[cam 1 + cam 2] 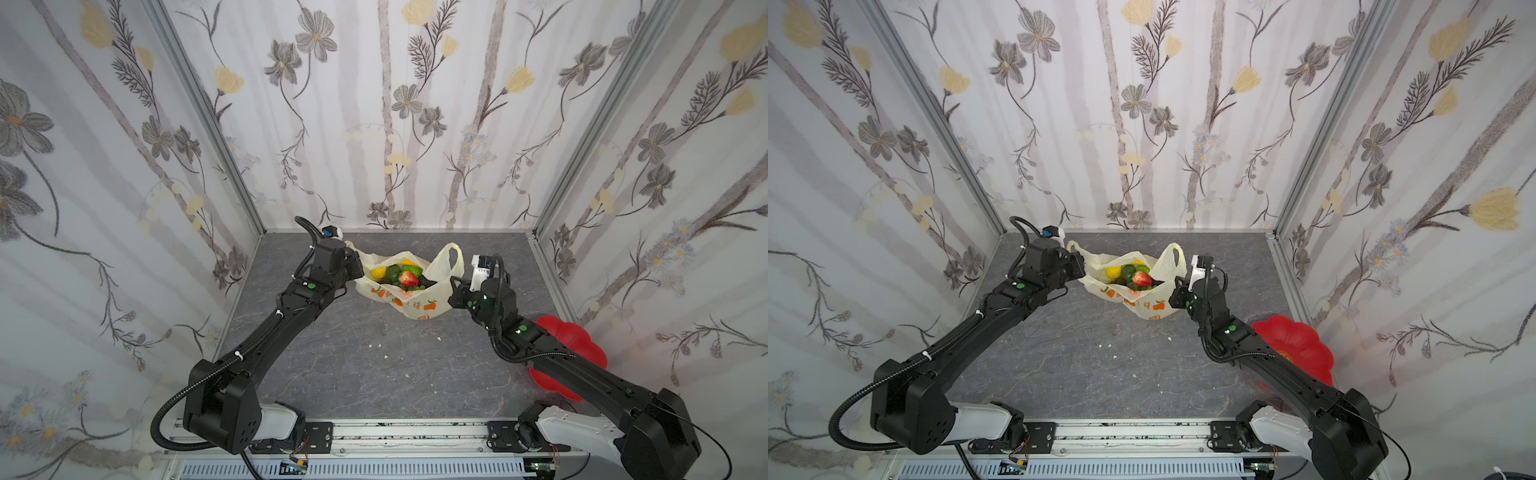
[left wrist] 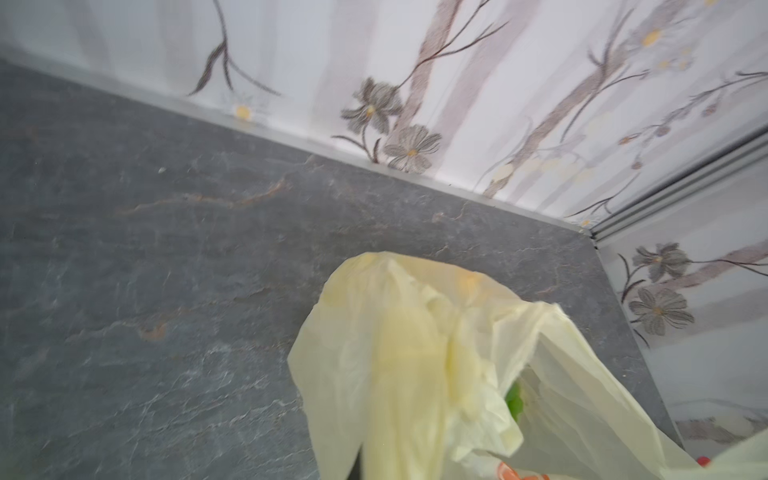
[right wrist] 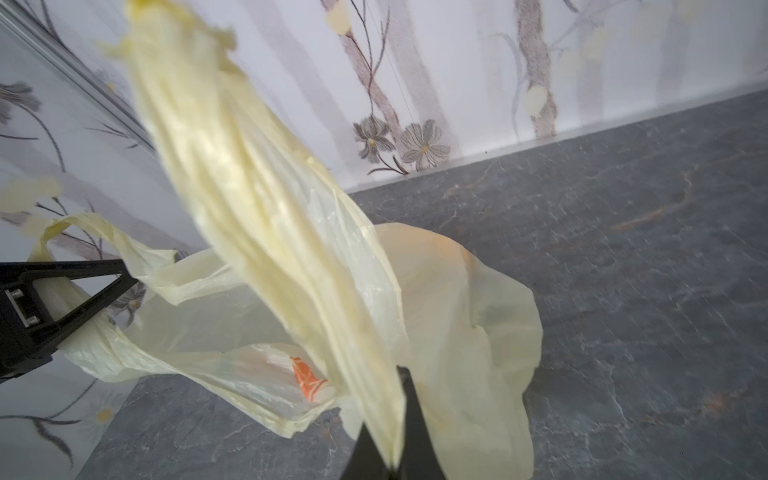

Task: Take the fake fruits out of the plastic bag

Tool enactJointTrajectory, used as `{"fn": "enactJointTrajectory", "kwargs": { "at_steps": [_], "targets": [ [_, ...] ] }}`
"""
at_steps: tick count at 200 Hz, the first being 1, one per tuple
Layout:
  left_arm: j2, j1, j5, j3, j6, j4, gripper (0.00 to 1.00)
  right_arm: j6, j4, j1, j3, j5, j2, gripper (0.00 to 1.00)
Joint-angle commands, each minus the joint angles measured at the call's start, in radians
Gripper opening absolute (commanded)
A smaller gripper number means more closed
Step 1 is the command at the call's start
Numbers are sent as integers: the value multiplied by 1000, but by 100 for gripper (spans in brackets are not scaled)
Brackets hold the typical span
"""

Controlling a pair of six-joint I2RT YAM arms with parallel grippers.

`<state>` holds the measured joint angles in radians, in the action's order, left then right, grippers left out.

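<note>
Bag (image 1: pixel 419 305) crinkly, thin; left claw (image 3: pixel 120 272), right claw (image 1: pixel 452 283) clamped on it; glossy fruits (image 1: pixel 409 279) inside.

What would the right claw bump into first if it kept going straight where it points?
The bag: the right gripper is shut on its handle and points into its side. Pushing on, it would probably press the fruits inside, though depth is hard to judge.

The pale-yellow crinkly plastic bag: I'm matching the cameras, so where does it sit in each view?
In a top view: pale-yellow crinkly plastic bag mid-picture, mouth open upward.
In a top view: bag mid-picture too.
Left wrist: bag at the picture's lower right.
Right wrist: bag fills the picture's middle.
Shared landmark: grey stone-look tabletop.
</note>
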<state>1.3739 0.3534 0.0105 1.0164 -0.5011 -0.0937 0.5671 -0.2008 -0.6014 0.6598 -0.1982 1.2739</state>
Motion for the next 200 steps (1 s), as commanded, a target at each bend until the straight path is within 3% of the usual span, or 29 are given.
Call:
{"fn": "enactJointTrajectory", "kwargs": {
  "at_steps": [1,53,86,105,123,163,172,200],
  "targets": [
    [31,-69,77,-119,-93,185,0,58,-117,4,-101,-55,3,0],
    [76,-84,94,-226,-102,219,0,133,-193,3,-221,-27,49,0],
    [-88,-51,37,-278,-87,146,48,101,-183,-24,-201,-28,11,0],
    [-199,-30,-38,-272,-64,33,66,87,-173,-44,-184,-35,7,0],
    [-290,-22,-107,-240,-34,-93,76,74,-164,-69,-171,-54,8,0],
    [-395,-3,-227,-77,24,-344,81,61,-159,-99,-162,-84,13,0],
    [-393,40,-264,-28,26,-383,80,60,-157,-103,-159,-87,15,0],
    [-326,290,-363,121,-10,-452,76,55,-144,-112,-148,-100,10,0]
  ]
}}
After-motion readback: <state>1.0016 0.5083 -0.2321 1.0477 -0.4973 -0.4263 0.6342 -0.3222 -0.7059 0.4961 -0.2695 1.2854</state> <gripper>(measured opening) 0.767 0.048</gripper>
